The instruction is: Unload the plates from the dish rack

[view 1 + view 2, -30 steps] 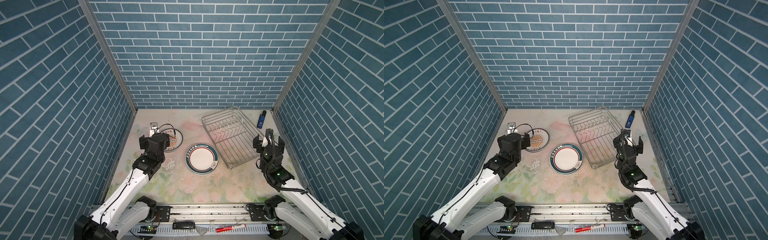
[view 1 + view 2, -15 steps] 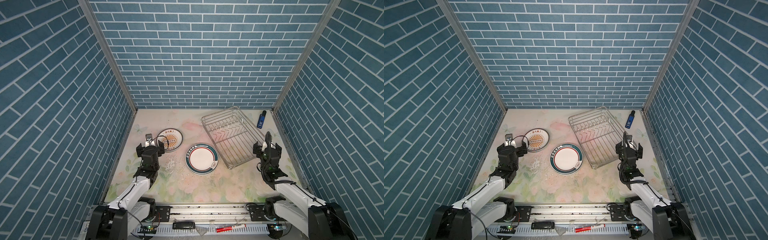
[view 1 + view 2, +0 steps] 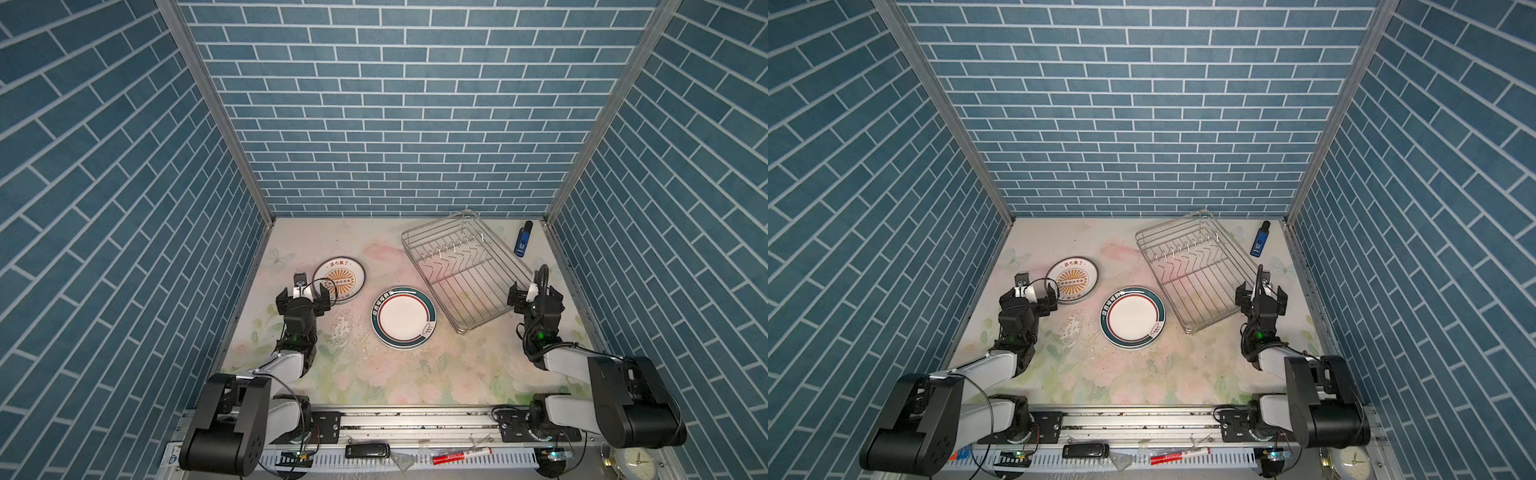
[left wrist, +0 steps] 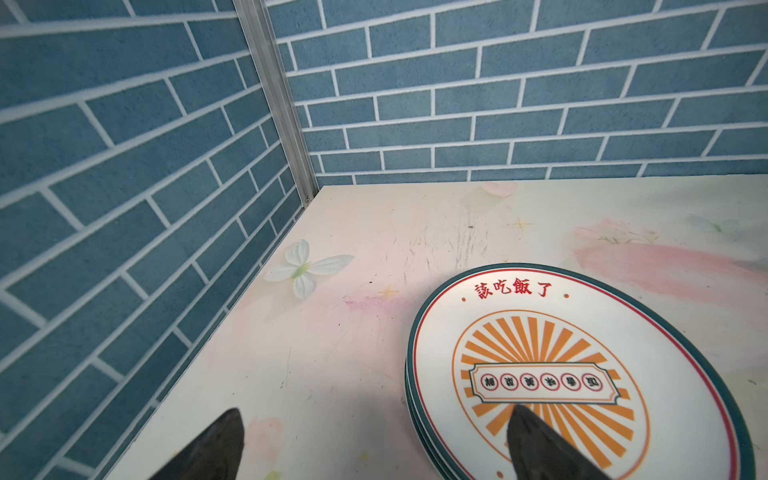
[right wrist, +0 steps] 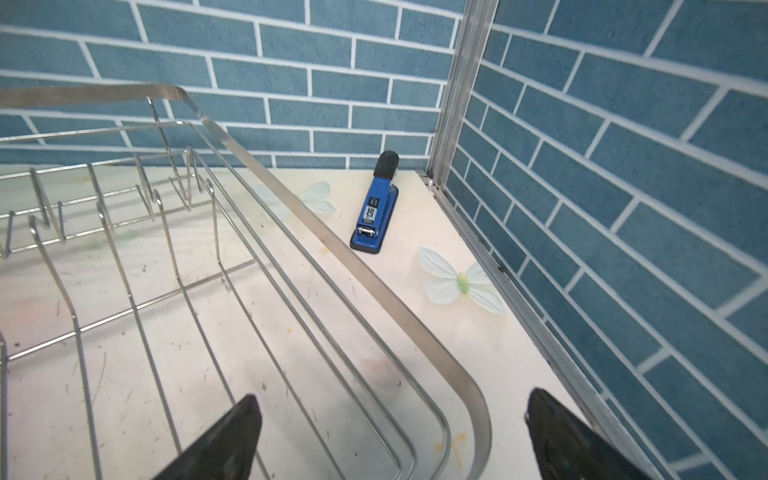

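The dish rack (image 3: 469,282) (image 3: 1200,274) is a silver wire basket at the back right, with no plates in it. Two low stacks of plates lie flat on the table. One stack has an orange sunburst top (image 3: 338,279) (image 3: 1072,280) (image 4: 561,374); the other has a teal band (image 3: 403,316) (image 3: 1132,317). My left gripper (image 3: 303,296) (image 3: 1029,296) (image 4: 375,415) stands open and empty at the sunburst stack's near left edge. My right gripper (image 3: 535,296) (image 3: 1261,296) (image 5: 392,399) is open and empty over the near right corner of the rack's rim (image 5: 415,322).
A blue stapler (image 3: 523,241) (image 5: 376,208) lies by the back right corner, between rack and wall. Brick walls close in three sides. On the front rail lie a red marker (image 3: 461,456) and a black device (image 3: 368,451), with a clock (image 3: 636,463) at the far right.
Both arms have folded back toward the front rail. The left gripper has come off the sunburst stack to its near left edge. The right gripper has drawn back slightly. Both stayed open.
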`<state>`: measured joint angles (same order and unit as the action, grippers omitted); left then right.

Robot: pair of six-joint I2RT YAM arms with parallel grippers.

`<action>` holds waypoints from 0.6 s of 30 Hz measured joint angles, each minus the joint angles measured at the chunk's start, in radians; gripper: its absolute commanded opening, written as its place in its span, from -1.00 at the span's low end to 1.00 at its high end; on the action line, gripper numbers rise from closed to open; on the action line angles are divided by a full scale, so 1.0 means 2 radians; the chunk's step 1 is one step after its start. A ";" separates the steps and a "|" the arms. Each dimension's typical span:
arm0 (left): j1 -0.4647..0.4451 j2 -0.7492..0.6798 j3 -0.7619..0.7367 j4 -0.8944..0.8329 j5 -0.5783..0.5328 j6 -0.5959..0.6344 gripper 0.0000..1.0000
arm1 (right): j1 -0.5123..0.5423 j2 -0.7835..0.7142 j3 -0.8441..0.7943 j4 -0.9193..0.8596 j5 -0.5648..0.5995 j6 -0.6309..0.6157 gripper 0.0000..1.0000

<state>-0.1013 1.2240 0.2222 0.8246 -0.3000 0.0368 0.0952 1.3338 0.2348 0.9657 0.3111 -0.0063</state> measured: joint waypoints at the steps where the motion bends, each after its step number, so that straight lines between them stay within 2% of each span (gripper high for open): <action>1: 0.000 0.008 0.000 0.007 0.001 0.001 0.99 | -0.002 0.014 0.000 0.020 -0.005 0.003 0.98; 8: 0.000 0.028 -0.024 0.080 0.001 0.003 0.99 | -0.022 0.088 0.001 0.133 -0.043 0.023 0.98; 12: 0.002 0.040 -0.028 0.109 0.005 0.005 0.99 | -0.034 0.094 0.001 0.142 -0.056 0.031 0.98; 18: 0.003 0.095 -0.028 0.156 0.013 0.010 0.99 | -0.043 0.094 0.003 0.136 -0.072 0.040 0.98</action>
<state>-0.0956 1.4147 0.1665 1.1362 -0.2741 0.0566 0.0082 1.5223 0.2413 1.2377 0.1669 0.0742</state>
